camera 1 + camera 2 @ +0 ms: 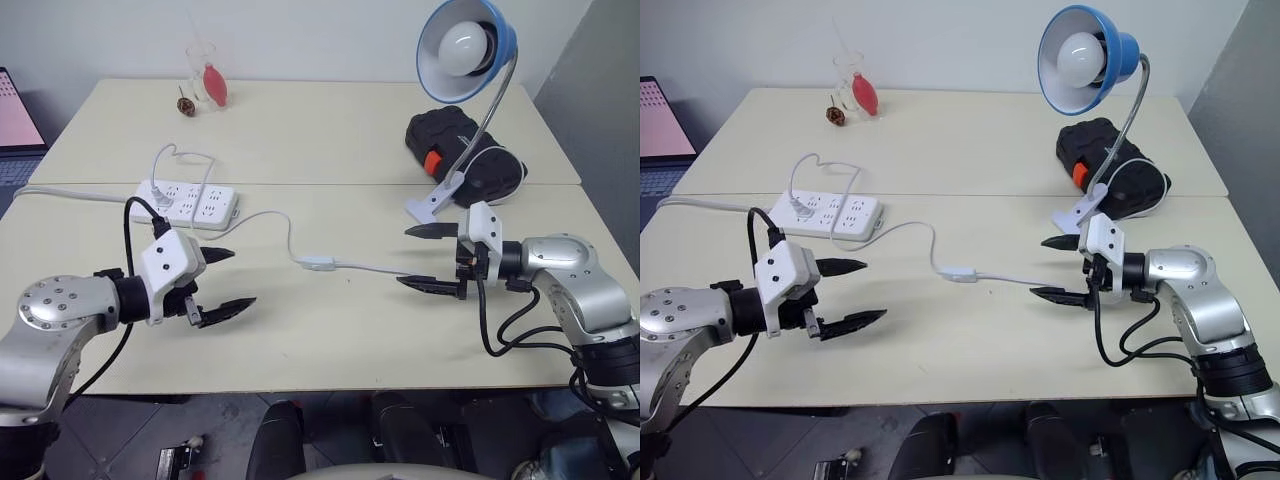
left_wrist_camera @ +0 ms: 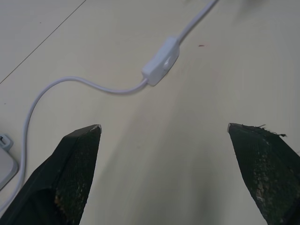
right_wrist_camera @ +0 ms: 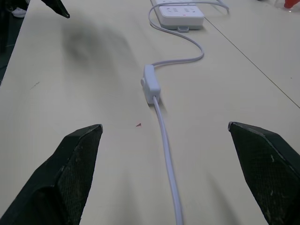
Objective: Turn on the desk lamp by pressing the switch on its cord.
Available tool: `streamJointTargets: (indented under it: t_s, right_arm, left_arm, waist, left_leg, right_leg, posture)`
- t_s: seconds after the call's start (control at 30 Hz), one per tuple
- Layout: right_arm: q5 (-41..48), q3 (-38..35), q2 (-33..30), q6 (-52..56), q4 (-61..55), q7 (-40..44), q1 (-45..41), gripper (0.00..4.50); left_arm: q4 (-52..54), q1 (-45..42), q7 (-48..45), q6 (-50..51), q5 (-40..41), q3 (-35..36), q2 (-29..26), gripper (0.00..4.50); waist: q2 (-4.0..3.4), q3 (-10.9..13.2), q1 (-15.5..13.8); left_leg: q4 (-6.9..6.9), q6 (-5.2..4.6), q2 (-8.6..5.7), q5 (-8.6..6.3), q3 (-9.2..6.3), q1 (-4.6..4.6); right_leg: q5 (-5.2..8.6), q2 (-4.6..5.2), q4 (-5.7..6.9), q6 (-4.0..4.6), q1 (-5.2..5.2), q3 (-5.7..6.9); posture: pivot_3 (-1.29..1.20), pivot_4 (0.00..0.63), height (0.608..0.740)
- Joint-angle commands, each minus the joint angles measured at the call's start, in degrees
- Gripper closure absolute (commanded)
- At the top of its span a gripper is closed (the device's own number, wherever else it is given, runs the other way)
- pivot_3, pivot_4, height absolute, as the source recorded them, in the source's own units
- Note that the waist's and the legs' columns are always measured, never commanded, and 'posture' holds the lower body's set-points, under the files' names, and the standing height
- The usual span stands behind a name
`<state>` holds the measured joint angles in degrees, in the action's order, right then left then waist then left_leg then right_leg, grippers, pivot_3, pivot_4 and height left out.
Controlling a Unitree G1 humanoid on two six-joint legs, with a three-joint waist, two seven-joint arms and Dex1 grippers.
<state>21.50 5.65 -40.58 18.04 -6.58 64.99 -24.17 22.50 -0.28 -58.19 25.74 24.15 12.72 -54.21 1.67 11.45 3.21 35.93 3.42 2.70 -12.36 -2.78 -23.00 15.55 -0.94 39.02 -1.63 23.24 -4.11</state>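
Nearest us, both arms hover over the front table w/ nothing held. Our left gripper (image 1: 222, 280) has its fingers spread wide apart, tips pointing toward the middle; our right gripper (image 1: 432, 258) is likewise wide open, aimed leftward, one finger on each side of the cord (image 1: 372, 268) but not touching it as far as we can tell.

Between them, about mid-table, lies the switch (image 1: 318, 263), flat on the surface, its button looking sideways rather than up (right wrist view shows the nub on its flank (image 3: 150, 84)). So we'd judge a squeeze beats a poke: bring one gripper in along the cord, straddle the switch body squarely, close slowly so it doesn't skate or roll out.

Farther back: the power strip (image 1: 188, 202) w/ the cord plugged in, then the desk lamp (image 1: 464, 45), on the table's right side, bulb unlit, shade facing us
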Motion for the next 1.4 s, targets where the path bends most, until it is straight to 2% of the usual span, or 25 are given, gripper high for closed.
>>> streamJointTargets:
  t_s: [0.03,0.3,0.5,0.63,0.77,1.0,1.33,1.4]
  right_arm:
    - [0.78,-0.71,-0.43,0.64,-2.91,0.33,-1.24,0.0]
    - [-1.03,1.89,0.18,5.42,-4.57,-1.26,-3.03,0.0]
    - [-4.32,6.02,3.69,3.89,-2.1,-2.48,-5.86,0.0]
    - [-8.47,10.01,8.53,1.8,4.81,-3.88,-9.93,0.0]
    - [-10.85,11.8,13.31,0.09,12.72,-4.97,-13.78,0.0]
    - [-12.36,13.48,20.39,-0.59,25.67,-3.5,-19.48,0.0]
    - [-13.86,13.14,23.93,-1.97,33.85,-1.26,-21.94,0.0]
    - [-13.84,12.88,24.41,-2.26,34.73,-1.22,-22.21,0.34]
  left_arm:
    - [1.98,0.21,-0.05,-1.23,-0.34,0.97,-0.7,0.01]
    - [5.82,0.87,-0.8,-1.38,3.31,2.12,0.92,0.01]
    - [2.77,1.28,-3.68,-4.91,1.71,1.68,-0.45,0.01]
    - [0.84,-0.87,-1.06,-8.56,-1.41,0.61,1.29,0.01]
    - [2.1,-0.03,-2.82,-5.35,1.9,0.87,0.71,0.01]
    - [3.6,0.75,-2.03,-3.62,2.8,1.12,1.31,0.01]
    - [3.56,1.67,-1.69,-4.12,2.22,0.82,1.21,0.01]
    - [3.31,1.55,-1.72,-4.33,2.05,0.72,1.18,0.0]
  waist:
    - [0.0,0.0,0.0]
    - [0.01,-0.01,-0.01]
    - [0.0,0.0,0.15]
    - [0.0,0.0,0.09]
    - [0.01,-0.01,0.08]
    - [0.01,-0.01,0.09]
    - [0.0,0.0,0.07]
    - [0.0,0.0,0.09]
  left_leg:
    - [0.0,0.0,0.0,0.0,0.0,0.0]
    - [0.0,0.0,0.0,0.0,0.0,-0.01]
    - [0.0,0.0,0.01,0.0,0.01,0.01]
    - [0.03,0.0,0.01,0.0,0.0,0.02]
    - [0.05,0.0,0.0,0.0,0.04,0.0]
    - [-0.01,0.0,0.01,0.0,0.0,-0.03]
    - [0.01,0.0,0.01,0.0,-0.02,-0.01]
    - [0.01,0.0,0.01,0.0,-0.01,-0.01]
  right_leg:
    - [0.0,0.0,0.0,0.0,0.0,0.0]
    - [0.0,0.01,0.0,-0.01,0.0,0.0]
    - [0.0,-0.01,0.0,0.0,0.01,-0.01]
    - [-0.01,-0.01,0.02,0.0,0.0,0.01]
    - [-0.04,0.0,0.01,-0.05,0.0,-0.02]
    - [-0.01,-0.01,0.01,0.01,0.03,0.02]
    - [-0.01,-0.01,0.03,0.0,0.02,0.02]
    - [-0.01,-0.01,0.04,0.0,0.02,0.02]
  posture:
    - [0.0,0.15,0.74]
    - [0.0,0.15,0.74]
    - [0.0,0.15,0.74]
    - [0.0,0.15,0.74]
    - [0.0,0.15,0.74]
    - [0.0,0.15,0.74]
    - [0.0,0.15,0.74]
    - [0.0,0.15,0.74]
